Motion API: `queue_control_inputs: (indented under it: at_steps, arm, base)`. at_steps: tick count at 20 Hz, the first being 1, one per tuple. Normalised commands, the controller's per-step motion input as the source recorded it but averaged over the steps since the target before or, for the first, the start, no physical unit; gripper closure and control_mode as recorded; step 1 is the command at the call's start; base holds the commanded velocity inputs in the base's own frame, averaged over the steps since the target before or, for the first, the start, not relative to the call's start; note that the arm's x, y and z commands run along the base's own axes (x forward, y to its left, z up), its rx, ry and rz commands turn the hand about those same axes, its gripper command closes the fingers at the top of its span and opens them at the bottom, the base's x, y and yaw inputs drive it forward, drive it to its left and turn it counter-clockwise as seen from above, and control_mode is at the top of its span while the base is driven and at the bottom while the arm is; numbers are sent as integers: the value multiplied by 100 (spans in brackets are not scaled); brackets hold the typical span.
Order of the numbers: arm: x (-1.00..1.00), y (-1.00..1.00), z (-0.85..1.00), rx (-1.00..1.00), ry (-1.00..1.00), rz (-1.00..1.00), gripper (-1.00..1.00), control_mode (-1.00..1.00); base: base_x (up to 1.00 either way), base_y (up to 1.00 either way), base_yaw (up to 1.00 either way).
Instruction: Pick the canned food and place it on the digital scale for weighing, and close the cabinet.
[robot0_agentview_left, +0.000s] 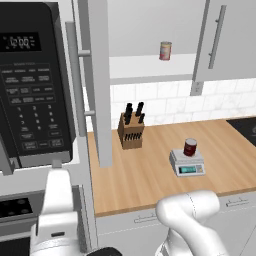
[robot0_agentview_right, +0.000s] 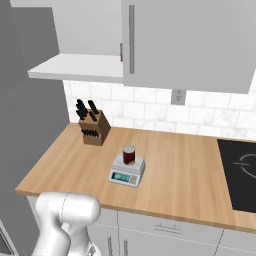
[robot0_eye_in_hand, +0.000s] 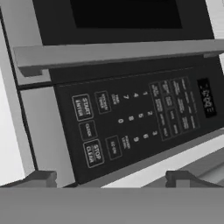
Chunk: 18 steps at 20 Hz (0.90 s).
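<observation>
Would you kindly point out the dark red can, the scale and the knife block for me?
dark red can (robot0_agentview_left: 190, 147), left base view, its side.
scale (robot0_agentview_left: 188, 169), left base view, its display.
knife block (robot0_agentview_right: 95, 129), right base view, its wooden front.

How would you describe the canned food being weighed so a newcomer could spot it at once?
Start at the wooden counter and find the digital scale right of the knife block. The canned food stands upright on its platform: dark red, unlike the yellowish-labelled can on the cabinet shelf.

The canned food (robot0_agentview_right: 129, 154) stands upright on the digital scale (robot0_agentview_right: 127, 171), on the counter (robot0_agentview_right: 190, 175).
</observation>
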Motion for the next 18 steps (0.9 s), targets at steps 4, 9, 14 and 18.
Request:
queue_control_inputs:
  at_steps: [4, 9, 14, 18]
  arm:
    - [-4, 0, 19, 0, -8, -28, -100, -100]
    - [-7, 0, 40, 0, 10, -29, -100, -100]
    - [-5, 0, 39, -1, 15, -16, -100, -100]
    - [8, 0, 19, -2, 14, -15, -100, -100]
  base:
    - [0, 0, 0]
    - [0, 0, 0]
    - [0, 0, 0]
    - [0, 0, 0]
